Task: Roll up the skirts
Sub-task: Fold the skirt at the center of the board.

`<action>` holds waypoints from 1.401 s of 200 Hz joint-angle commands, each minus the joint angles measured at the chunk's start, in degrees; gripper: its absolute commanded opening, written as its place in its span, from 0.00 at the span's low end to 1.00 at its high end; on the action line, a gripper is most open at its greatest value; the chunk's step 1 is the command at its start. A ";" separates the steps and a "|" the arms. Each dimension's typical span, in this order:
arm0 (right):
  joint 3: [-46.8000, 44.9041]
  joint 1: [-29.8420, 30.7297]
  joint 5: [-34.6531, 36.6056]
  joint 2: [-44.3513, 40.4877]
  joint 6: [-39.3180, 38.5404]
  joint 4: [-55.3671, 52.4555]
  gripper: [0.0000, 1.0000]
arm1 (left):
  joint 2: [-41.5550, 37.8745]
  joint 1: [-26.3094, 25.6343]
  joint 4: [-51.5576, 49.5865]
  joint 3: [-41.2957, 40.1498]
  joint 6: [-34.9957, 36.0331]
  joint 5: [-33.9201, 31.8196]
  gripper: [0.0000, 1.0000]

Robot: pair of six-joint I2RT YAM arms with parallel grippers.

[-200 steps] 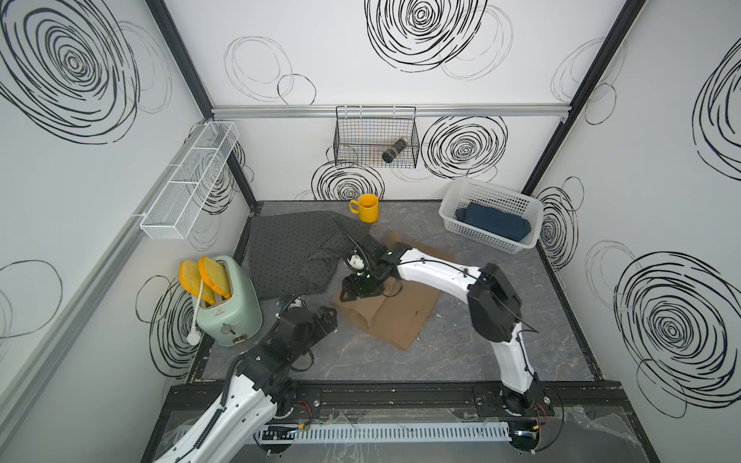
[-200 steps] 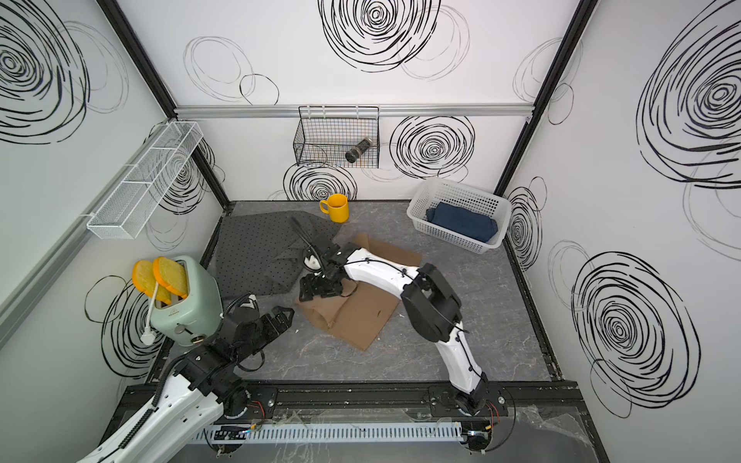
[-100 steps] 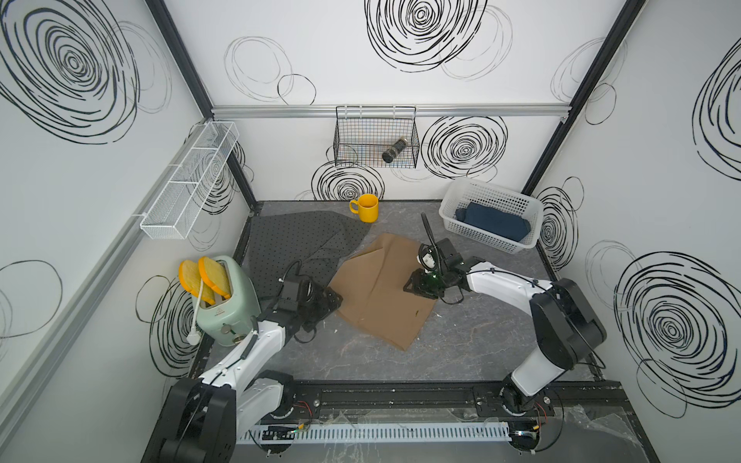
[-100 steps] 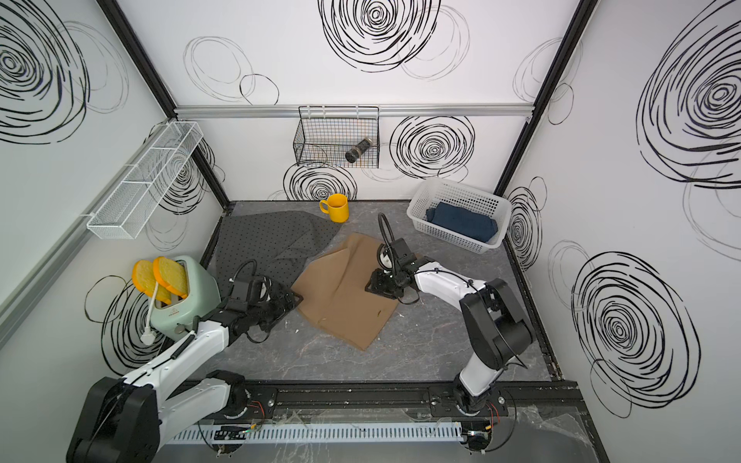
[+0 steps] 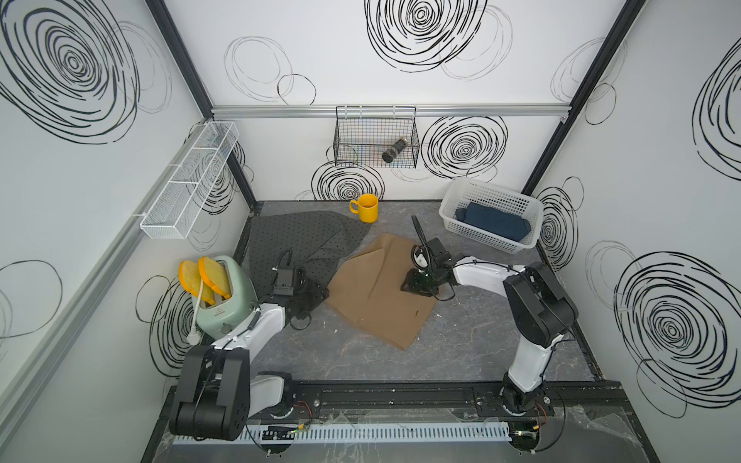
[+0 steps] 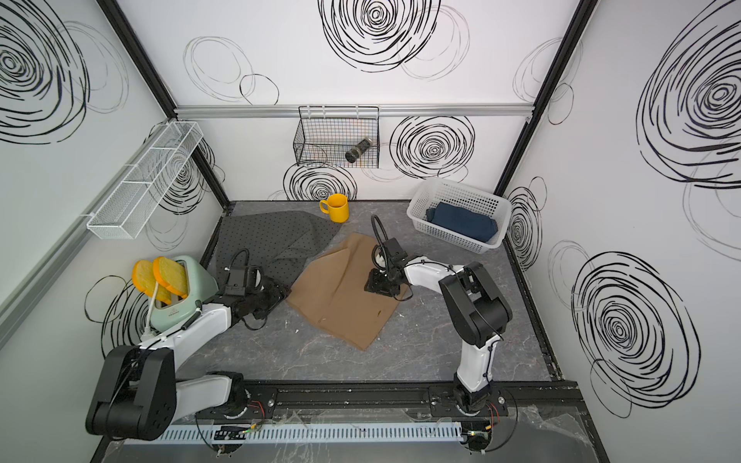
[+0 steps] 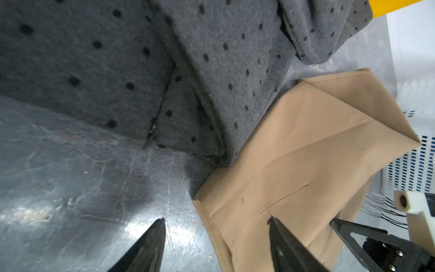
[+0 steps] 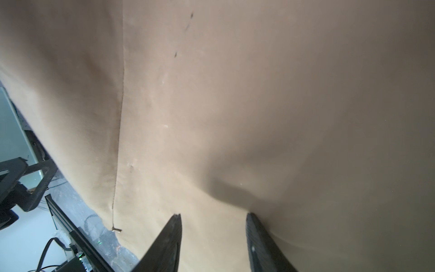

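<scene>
**Tan skirt** [image 5: 377, 308]: found spread flat and unrolled at the centre of the table [image 5: 461, 348].

**Left gripper** [image 7: 216, 221]: positioned low at the skirt's left corner with its jaws apart. One finger is seen over bare table, the other over the tan cloth inside the stitched hem (nothing is clamped between them).

**Right gripper** [image 8: 213, 215]: set down on the right portion of the same skirt. The jaws are partly apart and both tips are pressed onto the cloth. A shallow pucker is noted beside one tip.

**Grey dotted skirt** [image 5: 292, 236]: recorded lying loose at the rear left, its edge touching the tan one.

**Denim skirt** [image 5: 495, 225]: observed bundled inside the white basket [image 5: 477, 237] at the rear right.
</scene>
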 commanded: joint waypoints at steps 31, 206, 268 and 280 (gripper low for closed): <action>-8.62 0.25 -1.03 -10.25 -0.75 4.87 0.47 | 7.99 -0.51 3.57 2.85 -0.34 0.71 0.48; -25.53 -3.09 -3.67 -19.69 1.71 7.43 0.44 | -6.09 -55.02 -13.52 8.18 1.80 -60.30 0.00; -26.23 -4.23 -5.21 -16.55 2.50 9.73 0.42 | 18.66 -79.37 -13.02 19.07 7.02 -74.28 0.00; -26.20 -4.24 -5.48 -16.34 2.60 9.77 0.42 | 21.89 -81.79 -12.72 20.46 7.68 -74.10 0.00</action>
